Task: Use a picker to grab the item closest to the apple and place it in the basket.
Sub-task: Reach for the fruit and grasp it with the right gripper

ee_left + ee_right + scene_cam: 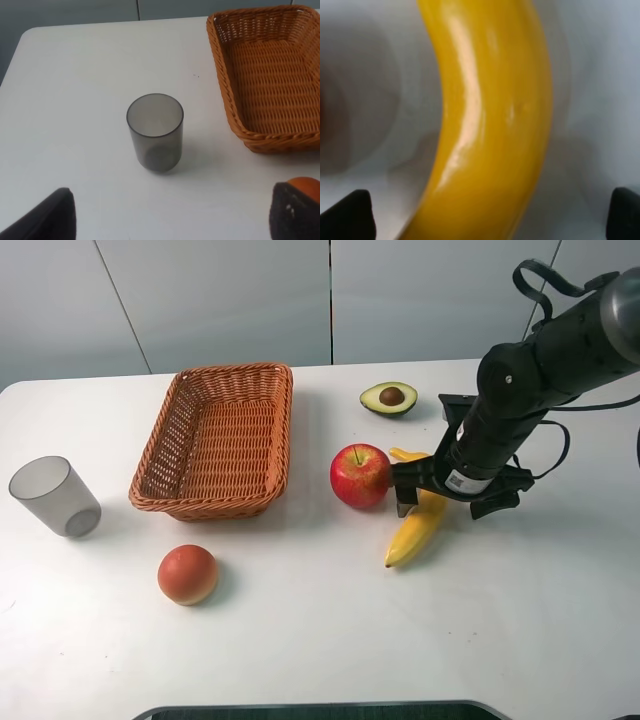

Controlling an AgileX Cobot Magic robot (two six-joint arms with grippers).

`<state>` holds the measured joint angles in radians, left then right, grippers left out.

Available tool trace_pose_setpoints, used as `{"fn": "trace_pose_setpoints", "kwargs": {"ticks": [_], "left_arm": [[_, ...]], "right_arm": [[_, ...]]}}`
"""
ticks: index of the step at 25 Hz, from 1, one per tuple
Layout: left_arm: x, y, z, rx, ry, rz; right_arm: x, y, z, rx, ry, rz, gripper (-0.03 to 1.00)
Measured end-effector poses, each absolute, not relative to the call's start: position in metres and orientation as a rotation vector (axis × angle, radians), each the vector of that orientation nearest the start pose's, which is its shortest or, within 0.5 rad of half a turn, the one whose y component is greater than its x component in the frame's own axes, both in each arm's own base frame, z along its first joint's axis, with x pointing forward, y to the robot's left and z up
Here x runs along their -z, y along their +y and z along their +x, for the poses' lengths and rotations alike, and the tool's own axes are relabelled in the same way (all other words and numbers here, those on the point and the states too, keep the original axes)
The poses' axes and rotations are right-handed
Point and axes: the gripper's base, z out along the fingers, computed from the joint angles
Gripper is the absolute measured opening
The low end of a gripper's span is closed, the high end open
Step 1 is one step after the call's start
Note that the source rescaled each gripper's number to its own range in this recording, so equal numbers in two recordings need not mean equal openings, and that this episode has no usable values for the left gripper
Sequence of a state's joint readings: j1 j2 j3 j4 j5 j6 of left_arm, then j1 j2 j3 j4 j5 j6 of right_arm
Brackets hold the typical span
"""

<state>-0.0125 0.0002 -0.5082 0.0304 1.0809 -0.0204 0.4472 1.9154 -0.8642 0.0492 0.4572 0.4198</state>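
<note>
A red apple point(359, 476) sits in the middle of the white table. Right beside it lies a yellow banana point(414, 528), which fills the right wrist view point(485, 125). My right gripper point(445, 503) stands open directly over the banana, one dark fingertip point(350, 215) on each side of it, nothing gripped. The woven wicker basket point(272, 400) stands left of the apple and holds nothing; its rim also shows in the left wrist view point(235, 120). My left gripper point(170, 220) is open above the table near a grey cup, out of the exterior high view.
A translucent grey cup point(55, 496) point(155, 132) stands at the left. An orange-red round fruit point(188, 574) point(305, 184) lies in front of the basket. Half an avocado point(389, 398) lies behind the apple.
</note>
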Motion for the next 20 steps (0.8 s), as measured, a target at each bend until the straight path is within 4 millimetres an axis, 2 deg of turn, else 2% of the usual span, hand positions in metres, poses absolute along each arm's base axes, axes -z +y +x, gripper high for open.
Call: {"fn": "trace_pose_setpoints", "kwargs": {"ticks": [4,5,6,7,9,20], "left_arm": [[-0.2779,0.0025,-0.0066,-0.016,2.056,-0.010],[-0.2779,0.0025,-0.0066,-0.016,2.056,-0.010],[-0.2779,0.0025,-0.0066,-0.016,2.056,-0.010],[-0.2779,0.0025,-0.0066,-0.016,2.056,-0.010],[-0.2779,0.0025,-0.0066,-0.016,2.056,-0.010],[-0.2779,0.0025,-0.0066,-0.016,2.056,-0.010]], "right_arm": [[-0.0911,0.1347,0.2774,-0.123,3.008,0.015,1.00],[-0.0913,0.1349,0.2780,-0.123,3.006,0.012,0.96],[-0.0908,0.1349,0.2781,-0.123,3.006,0.012,0.85],[-0.0901,0.1349,0.2782,-0.122,3.006,0.012,0.63],[-0.0886,0.1349,0.2781,-0.120,3.011,0.016,0.01],[-0.0885,0.1353,0.2788,-0.132,3.003,0.107,0.00]]}}
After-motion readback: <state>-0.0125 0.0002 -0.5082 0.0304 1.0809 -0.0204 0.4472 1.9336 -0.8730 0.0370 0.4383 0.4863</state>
